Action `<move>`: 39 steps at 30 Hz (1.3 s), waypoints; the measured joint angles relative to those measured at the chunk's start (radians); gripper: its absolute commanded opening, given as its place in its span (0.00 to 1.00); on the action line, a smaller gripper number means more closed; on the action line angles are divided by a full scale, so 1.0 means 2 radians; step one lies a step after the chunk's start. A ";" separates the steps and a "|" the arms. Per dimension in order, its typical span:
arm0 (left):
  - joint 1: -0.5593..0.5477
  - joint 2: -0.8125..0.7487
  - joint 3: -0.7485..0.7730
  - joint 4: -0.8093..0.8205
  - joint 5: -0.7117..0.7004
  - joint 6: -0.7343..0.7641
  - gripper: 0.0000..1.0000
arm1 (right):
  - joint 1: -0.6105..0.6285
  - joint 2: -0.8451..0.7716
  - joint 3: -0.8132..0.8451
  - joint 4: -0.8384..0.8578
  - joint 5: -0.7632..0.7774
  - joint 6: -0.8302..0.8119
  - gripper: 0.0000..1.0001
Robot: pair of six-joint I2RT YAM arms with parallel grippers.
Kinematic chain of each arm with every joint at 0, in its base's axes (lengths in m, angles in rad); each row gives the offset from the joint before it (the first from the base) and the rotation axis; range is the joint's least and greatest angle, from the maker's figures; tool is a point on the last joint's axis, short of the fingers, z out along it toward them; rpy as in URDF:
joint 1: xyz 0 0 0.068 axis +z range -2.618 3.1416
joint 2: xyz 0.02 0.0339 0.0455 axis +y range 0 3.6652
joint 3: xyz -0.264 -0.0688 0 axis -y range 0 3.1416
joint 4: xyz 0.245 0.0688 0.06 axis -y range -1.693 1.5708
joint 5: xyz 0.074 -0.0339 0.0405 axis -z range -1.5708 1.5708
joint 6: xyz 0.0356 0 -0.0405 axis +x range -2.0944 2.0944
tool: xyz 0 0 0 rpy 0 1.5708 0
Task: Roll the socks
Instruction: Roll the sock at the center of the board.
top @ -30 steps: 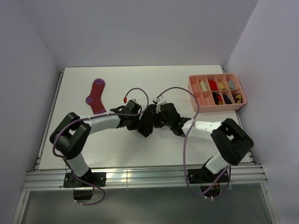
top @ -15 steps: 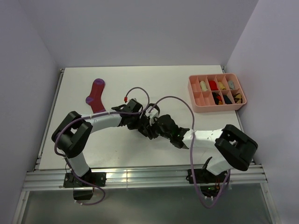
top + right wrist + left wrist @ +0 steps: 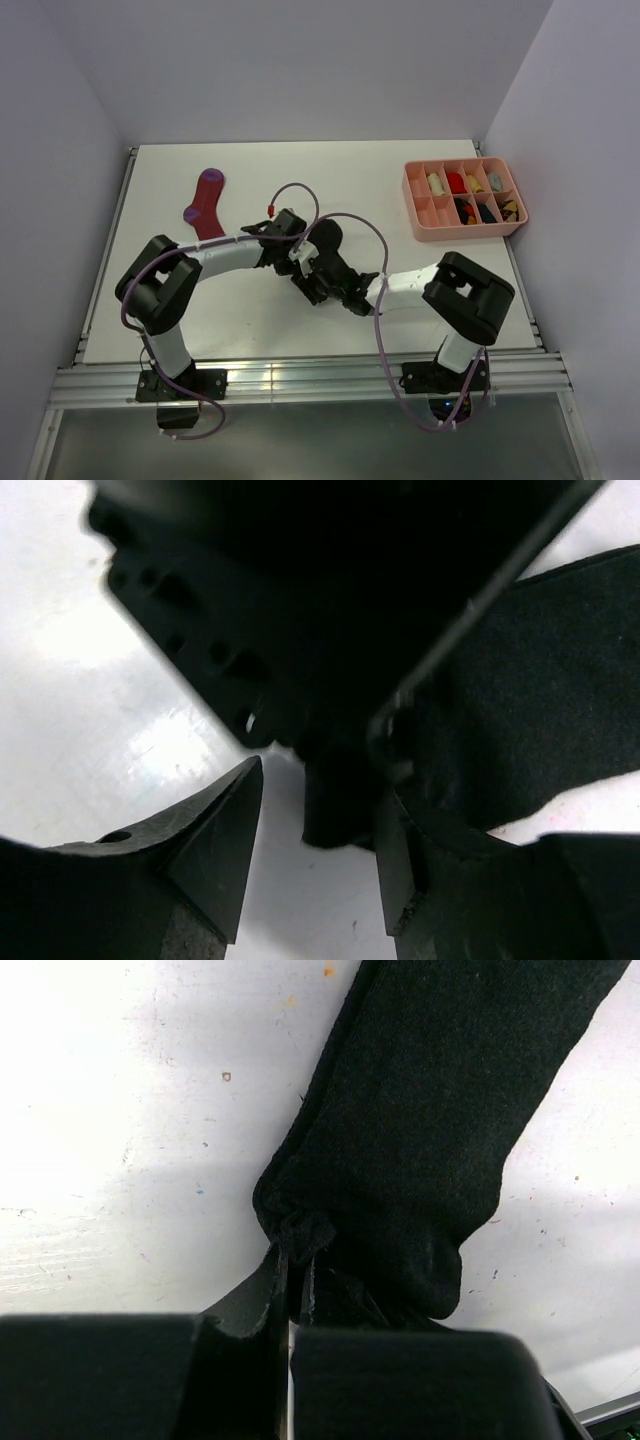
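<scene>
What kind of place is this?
Probably a robot lab test cell: plain wall panels around a white table, with a left arm and right arm bolted at its near edge, handling a black sock.

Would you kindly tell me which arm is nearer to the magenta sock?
Left. The left arm passes right beside the near end of the magenta sock; the right arm comes in from the opposite side and ends mid-table.
</scene>
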 measured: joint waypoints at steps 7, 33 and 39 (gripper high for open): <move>0.012 0.004 0.003 0.001 0.007 -0.004 0.01 | 0.001 0.030 0.042 -0.045 0.038 0.006 0.16; 0.067 -0.184 -0.192 0.097 -0.061 -0.156 0.66 | -0.163 0.077 0.091 -0.095 -0.309 0.173 0.00; 0.056 -0.204 -0.230 0.153 -0.060 -0.167 0.65 | -0.211 0.129 0.094 -0.051 -0.423 0.262 0.00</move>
